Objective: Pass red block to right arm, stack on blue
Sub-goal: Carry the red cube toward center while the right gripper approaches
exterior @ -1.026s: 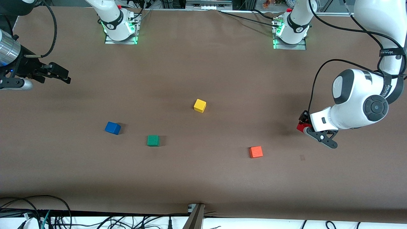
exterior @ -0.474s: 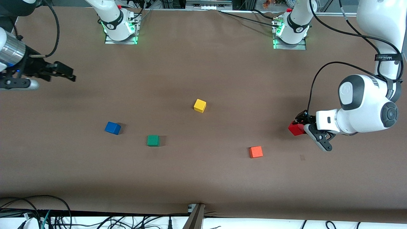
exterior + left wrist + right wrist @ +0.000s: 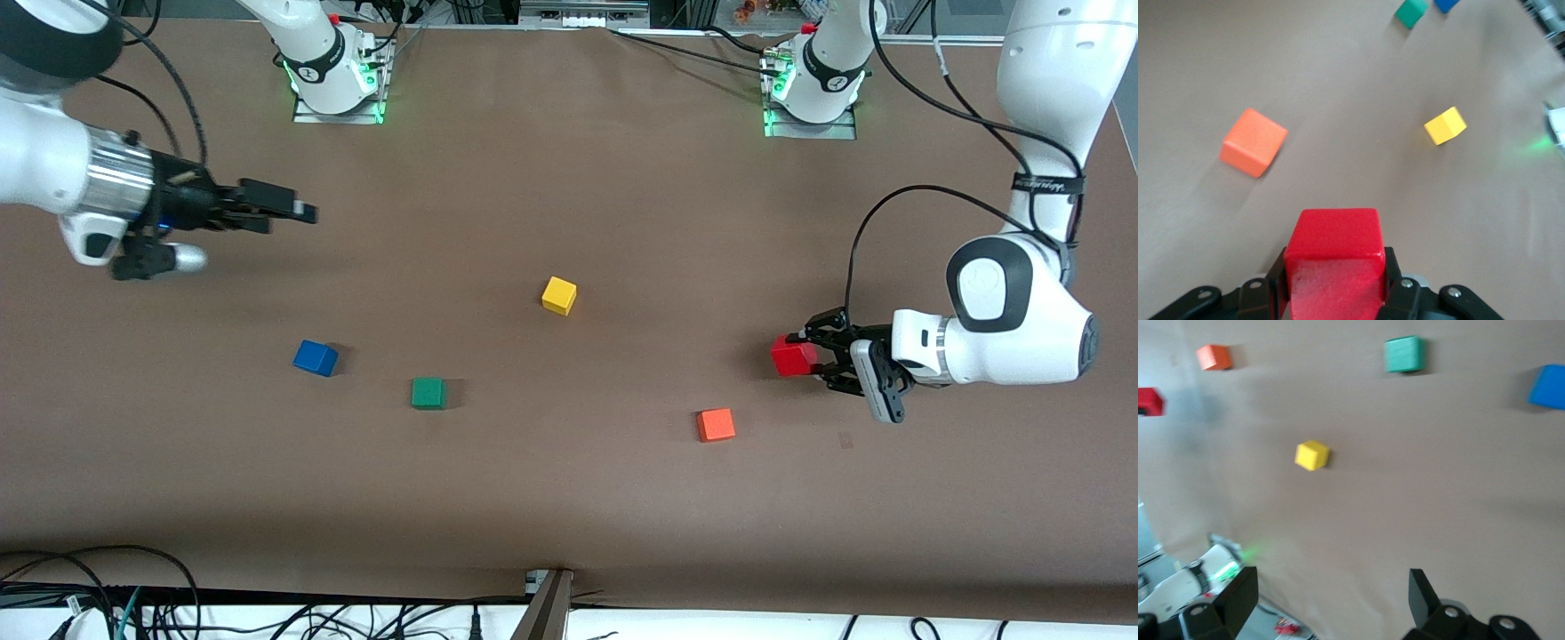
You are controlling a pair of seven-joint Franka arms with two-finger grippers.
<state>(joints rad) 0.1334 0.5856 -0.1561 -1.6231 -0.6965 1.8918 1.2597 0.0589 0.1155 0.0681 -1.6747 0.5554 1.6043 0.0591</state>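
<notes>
Between the left pincer (image 3: 811,357) fingers, red block (image 3: 792,356) clamped, airborne

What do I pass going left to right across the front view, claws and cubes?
Right claw → blue cube → green cube → yellow cube → orange cube → red block held in the left claw.

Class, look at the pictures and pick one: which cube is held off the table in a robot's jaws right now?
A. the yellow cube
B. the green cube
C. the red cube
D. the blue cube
C: the left gripper is shut on the red cube, seen clamped between its jaws in the left wrist view too, while the yellow, blue and green cubes all lie on the table.
</notes>
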